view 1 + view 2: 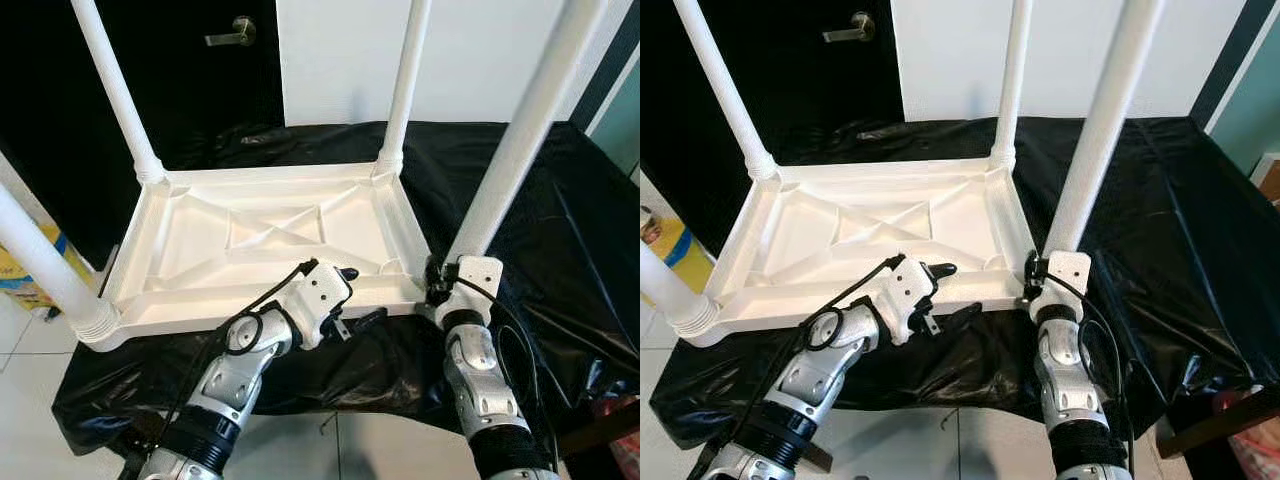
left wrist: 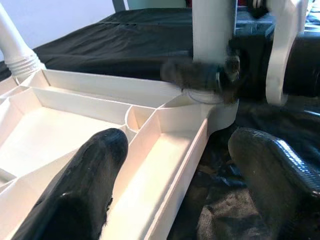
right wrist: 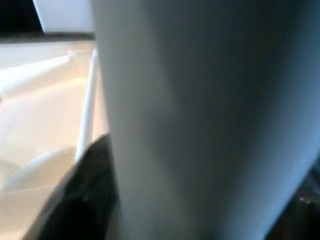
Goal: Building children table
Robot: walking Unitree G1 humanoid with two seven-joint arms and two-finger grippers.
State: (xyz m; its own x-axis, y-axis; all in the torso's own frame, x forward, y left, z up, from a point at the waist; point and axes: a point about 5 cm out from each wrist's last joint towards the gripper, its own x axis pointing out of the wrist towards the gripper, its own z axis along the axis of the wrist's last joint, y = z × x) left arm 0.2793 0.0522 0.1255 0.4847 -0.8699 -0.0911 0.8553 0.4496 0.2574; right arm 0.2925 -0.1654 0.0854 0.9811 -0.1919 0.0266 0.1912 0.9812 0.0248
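Observation:
A white plastic children's table (image 1: 270,176) lies upside down on a black-covered surface, its legs pointing up. The near right leg (image 1: 520,130) stands in its corner socket. My right gripper (image 1: 437,285) is open around the base of that leg, which looms close in the right wrist view (image 3: 200,120) with one dark finger (image 3: 85,195) beside it. My left gripper (image 1: 355,297) is open and straddles the table's near rim (image 2: 175,165): one finger (image 2: 85,190) lies inside the ribbed underside, the other (image 2: 275,170) outside over the black sheet.
The black sheet (image 1: 560,250) drapes the whole support and hangs over its front edge. Three other legs stand at the far left (image 1: 115,90), far right (image 1: 405,80) and near left (image 1: 45,265) corners. A dark door with a lever handle (image 1: 232,33) is behind. A yellow box (image 1: 20,275) sits on the floor at left.

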